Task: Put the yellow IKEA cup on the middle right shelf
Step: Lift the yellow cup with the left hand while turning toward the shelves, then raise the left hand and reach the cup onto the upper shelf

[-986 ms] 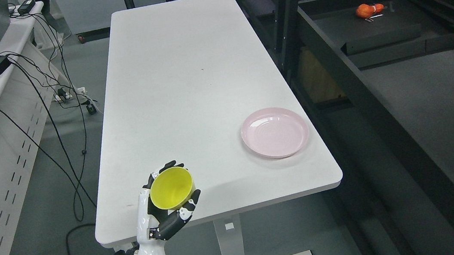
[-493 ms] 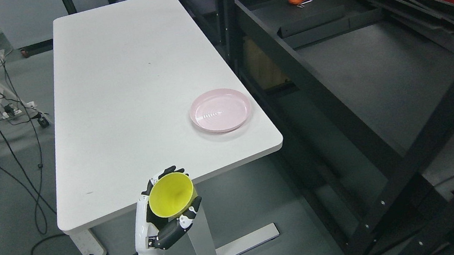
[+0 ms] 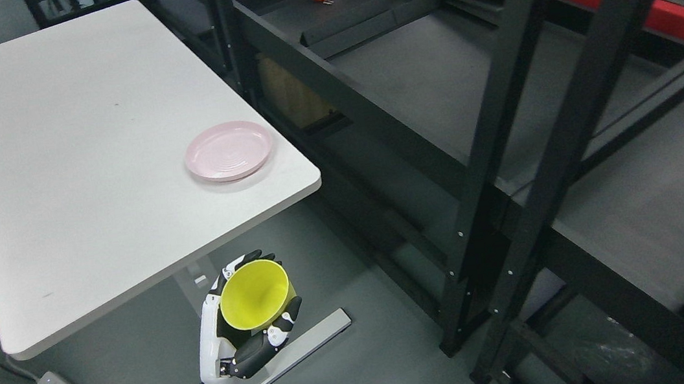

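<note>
The light over me is even and bright from overhead. The white counter [image 3: 82, 152] looks a little washed out, with a soft shadow on the floor beneath it. The dark shelf [image 3: 431, 70] soaks up light. Everything stays sharp, without blur.

The left hand [image 3: 239, 335] has a glossy white shell over its back and wrist, with black jointed fingers [image 3: 256, 352] tipped and banded in white at the knuckles. Below the wrist sits a ribbed silver-grey metal collar, with a small black tab protruding at its side.
</note>
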You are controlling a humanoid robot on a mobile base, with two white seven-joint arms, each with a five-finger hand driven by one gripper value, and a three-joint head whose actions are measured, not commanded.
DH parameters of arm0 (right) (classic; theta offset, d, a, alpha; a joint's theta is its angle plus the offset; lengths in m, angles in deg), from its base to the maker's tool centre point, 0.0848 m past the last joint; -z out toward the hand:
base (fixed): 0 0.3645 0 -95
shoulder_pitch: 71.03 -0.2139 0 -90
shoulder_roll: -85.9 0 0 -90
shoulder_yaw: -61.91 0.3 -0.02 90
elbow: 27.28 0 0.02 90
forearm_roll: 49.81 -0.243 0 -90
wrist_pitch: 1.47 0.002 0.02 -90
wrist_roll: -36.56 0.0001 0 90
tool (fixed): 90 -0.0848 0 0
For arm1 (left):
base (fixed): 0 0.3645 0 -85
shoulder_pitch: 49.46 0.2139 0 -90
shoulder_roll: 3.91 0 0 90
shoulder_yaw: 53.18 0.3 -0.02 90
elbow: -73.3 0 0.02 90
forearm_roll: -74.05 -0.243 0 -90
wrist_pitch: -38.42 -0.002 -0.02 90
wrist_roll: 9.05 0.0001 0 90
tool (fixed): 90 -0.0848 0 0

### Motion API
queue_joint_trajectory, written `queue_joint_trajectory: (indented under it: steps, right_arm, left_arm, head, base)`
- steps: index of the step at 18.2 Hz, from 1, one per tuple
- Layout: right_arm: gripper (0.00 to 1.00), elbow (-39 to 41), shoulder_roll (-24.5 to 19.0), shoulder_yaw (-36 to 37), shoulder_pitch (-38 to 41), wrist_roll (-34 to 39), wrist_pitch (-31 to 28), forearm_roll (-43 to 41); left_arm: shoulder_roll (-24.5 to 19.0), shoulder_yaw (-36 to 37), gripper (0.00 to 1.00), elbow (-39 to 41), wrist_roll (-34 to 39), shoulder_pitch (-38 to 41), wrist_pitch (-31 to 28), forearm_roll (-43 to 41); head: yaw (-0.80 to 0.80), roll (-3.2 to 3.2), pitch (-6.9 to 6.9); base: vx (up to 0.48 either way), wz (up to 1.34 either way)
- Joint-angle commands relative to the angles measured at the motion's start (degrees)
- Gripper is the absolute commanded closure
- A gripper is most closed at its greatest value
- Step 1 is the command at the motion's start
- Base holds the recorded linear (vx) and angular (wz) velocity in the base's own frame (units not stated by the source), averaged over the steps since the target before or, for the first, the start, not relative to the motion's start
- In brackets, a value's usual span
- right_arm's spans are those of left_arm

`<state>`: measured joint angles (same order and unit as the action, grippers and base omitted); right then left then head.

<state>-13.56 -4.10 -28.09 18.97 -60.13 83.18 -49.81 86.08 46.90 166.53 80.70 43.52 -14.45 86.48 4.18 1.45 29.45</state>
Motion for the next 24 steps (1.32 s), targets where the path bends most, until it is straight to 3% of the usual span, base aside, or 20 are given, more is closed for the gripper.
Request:
queue_joint_trajectory:
  steps: [1,6,17,20,24]
  right_arm:
    - [0.01,0.0,1.0,-1.0,0.8,0.0,0.0,-1.4]
    - [0.01,0.0,1.0,-1.0,0.8,0.0,0.0,-1.4]
    - [0.01,0.0,1.0,-1.0,0.8,0.0,0.0,-1.4]
    - [0.01,0.0,1.0,-1.0,0.8,0.0,0.0,-1.4]
    - [0.01,0.0,1.0,-1.0,0.8,0.0,0.0,-1.4]
  left_arm:
    - [-1.0,1.8,1.00,2.2,-0.4,-0.3,0.3,0.0]
    - [-1.0,7.6,1.00,2.0,-0.8,-3.9,0.5,0.0]
    - [-1.0,11.8,0.99,1.4,-0.8,-24.3,1.8,0.0]
    - [-1.0,10.8,0.99,1.1,-0.7,-32.0,-2.0,0.0]
    - [-1.0,9.6,0.99,0.9,0.4,-36.3,-7.0,0.0]
  head:
    - [0.00,0.00,0.00]
    - [0.00,0.00,0.00]
    - [0.00,0.00,0.00]
    - [0.00,0.00,-0.02]
    - [0.00,0.00,-0.03]
  base:
    - [-0.207,-0.57]
    - [-0.197,-0.74]
    - [-0.179,-0.76]
    - [-0.126,-0.82]
    - [-0.019,-0.37]
